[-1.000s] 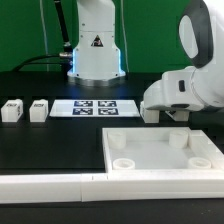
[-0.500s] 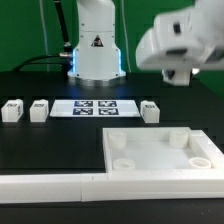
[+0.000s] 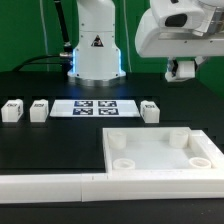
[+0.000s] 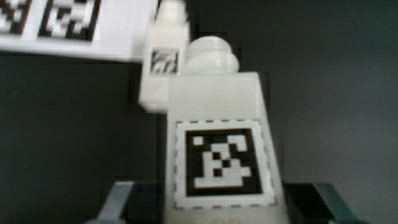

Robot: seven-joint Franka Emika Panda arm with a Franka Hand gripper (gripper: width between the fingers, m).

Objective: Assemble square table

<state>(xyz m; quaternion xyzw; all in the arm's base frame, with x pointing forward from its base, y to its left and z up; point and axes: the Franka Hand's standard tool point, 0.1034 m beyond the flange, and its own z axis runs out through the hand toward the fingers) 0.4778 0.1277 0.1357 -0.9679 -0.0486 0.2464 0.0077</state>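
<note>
My gripper (image 3: 181,70) hangs high at the exterior view's right, shut on a white leg block (image 4: 217,130). In the wrist view the block's black-white tag faces the camera between my fingers (image 4: 128,200). The square table top (image 3: 160,150), a white tray with a raised rim and round corner sockets, lies below at the front right. One leg block (image 3: 150,110) stands beside the marker board (image 3: 92,107) and also shows under the held one as the far leg block (image 4: 166,55). Two more leg blocks (image 3: 12,110) (image 3: 38,110) stand at the left.
A long white bar-shaped wall (image 3: 60,185) runs along the front edge. The robot's base (image 3: 96,45) stands behind the marker board (image 4: 71,25). Black tabletop surrounds the parts.
My gripper has risen from the table beside the marker board to high at the right, carrying a leg block up with it. The other leg blocks have not moved.
</note>
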